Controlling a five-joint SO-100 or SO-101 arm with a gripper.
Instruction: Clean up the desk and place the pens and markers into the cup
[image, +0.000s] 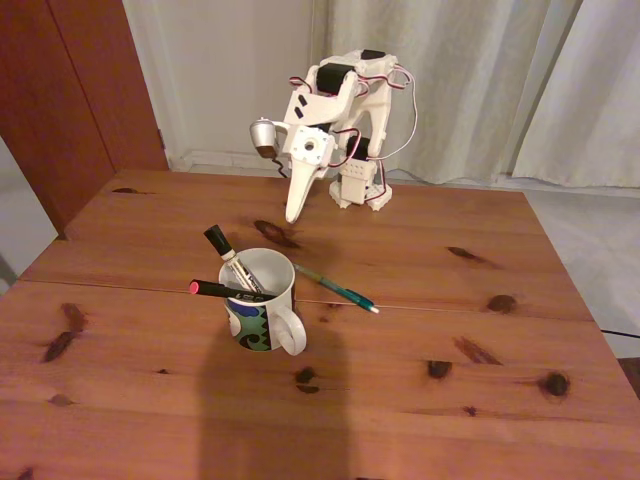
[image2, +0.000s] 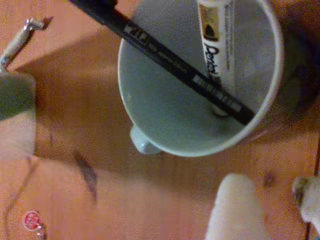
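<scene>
The cup (image: 262, 312), a white mug with a blue-green swirl, stands on the desk (image: 420, 400) near the middle. A white marker with a black cap (image: 228, 257) leans inside it, and a black pen with a red end (image: 216, 290) rests across its rim. In the wrist view the cup (image2: 165, 130) holds the marker (image2: 217, 45) and the black pen (image2: 165, 57). The teal-green pen (image: 336, 288) lies on the wood just right of the cup. My gripper (image: 292, 212) hangs behind the cup, pointing down, holding nothing. Its fingers (image2: 235, 210) show a small gap between them (image2: 272, 187).
The arm's base (image: 358, 185) is clamped at the desk's far edge, before pale curtains. A plank seam (image: 480, 312) runs across the desk. Bare wood lies in front of the cup and to both sides.
</scene>
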